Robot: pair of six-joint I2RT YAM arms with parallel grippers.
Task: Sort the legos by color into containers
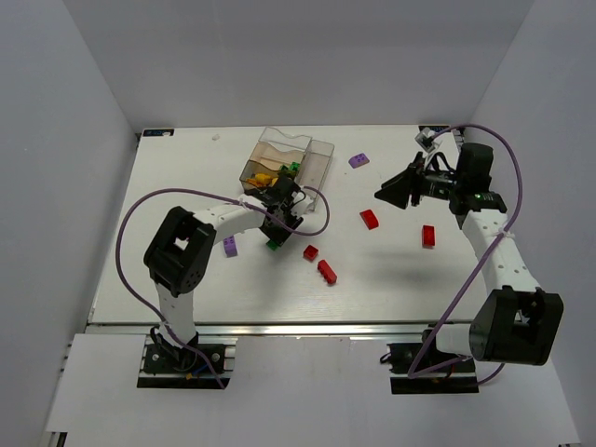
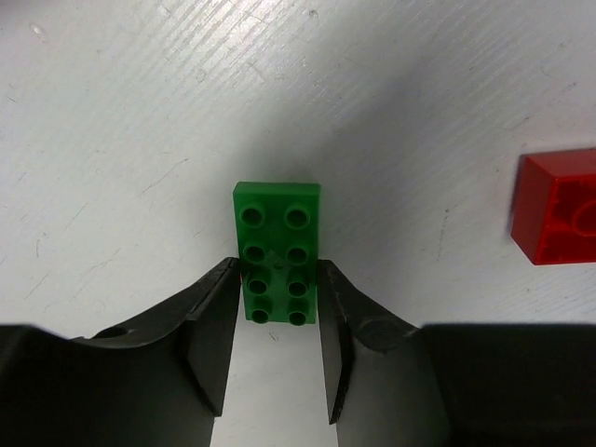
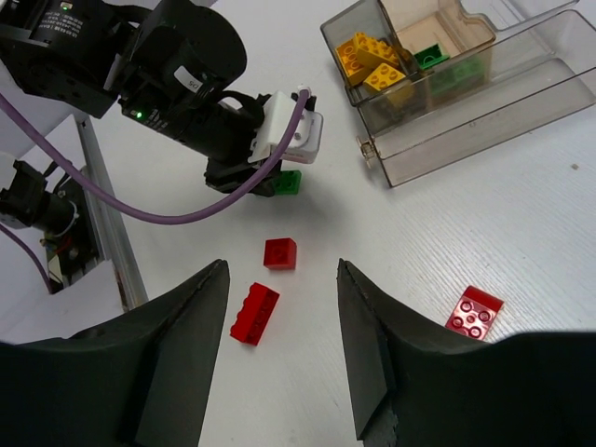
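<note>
Green brick (image 2: pixel 277 251) lying flat, studs up, on the surface (image 1: pixel 391 279) just near of the box (image 1: pixel 317 158), with the left pincer (image 2: pixel 277 272) set narrow on it: the pads (image 2: pixel 212 326) meet both long sides over the near half, and the far half projects free. The brick is judged light, rigid and not fragile. Its smooth, glossy walls are probably slippery, so the short width across the two long flat sides is the proper hold. A grip nearer mid-length would likely resist pivoting better than this end grip. The right pincer (image 3: pixel 281 279) hangs wide and empty above the right half of the surface, over scattered red bricks (image 1: pixel 327 271). Purple bricks (image 1: pixel 230 246) lie near the left arm and right of the box. In the right wrist view the box holds yellow bricks (image 3: pixel 372 60) in one compartment and green pieces in the next. In the top view the left pincer covers most of the green brick. The right wrist view shows only one corner of it. The box's tinted walls blur its remaining compartments, whose contents cannot be read. A red brick (image 2: pixel 559 205) is cut off at the right edge of the left wrist view.
</note>
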